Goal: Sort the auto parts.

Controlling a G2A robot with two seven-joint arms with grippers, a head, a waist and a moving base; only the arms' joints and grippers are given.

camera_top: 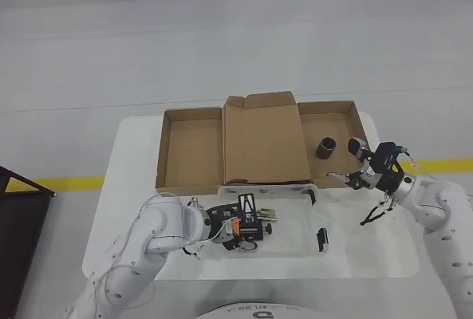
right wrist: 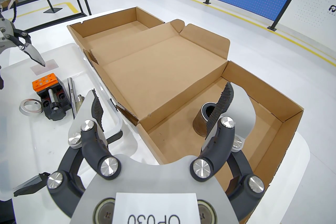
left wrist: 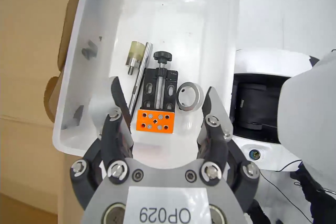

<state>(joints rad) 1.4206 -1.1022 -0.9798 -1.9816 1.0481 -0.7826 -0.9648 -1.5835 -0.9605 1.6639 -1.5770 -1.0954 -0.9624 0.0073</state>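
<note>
Top view of a white tabletop (camera_top: 132, 159). An open cardboard box (camera_top: 190, 155) sits across the upper middle of the frame, with a compartment at each end and a flat flap between them. A white plastic tray (camera_top: 292, 227) lies just below the box, at lower centre.

The right compartment holds one part, a dark cylinder (camera_top: 327, 147) standing upright. The right end effector (camera_top: 354, 163) hovers over that compartment just beside the cylinder, its fingers apart and holding nothing.

The remaining parts lie close together in the tray:
- a small black vise (left wrist: 157, 99) with an orange end block;
- a metal ring (left wrist: 200, 97) just beside the vise on one side;
- a steel rod (left wrist: 141, 75) lying along the other side, touching it or nearly so;
- a short threaded stud (left wrist: 135, 54) beyond the rod.

The left end effector (left wrist: 162, 87) hangs above the tray with its fingers spread wide, one on each side of the vise, gripping nothing.

Sorting looks to be at an early stage, with one part boxed and four left in the tray. The step in hand appears to be picking up the vise. The next move calls for lowering the fingers into the narrow gaps beside it without catching the rod or ring, then closing on its body.
</note>
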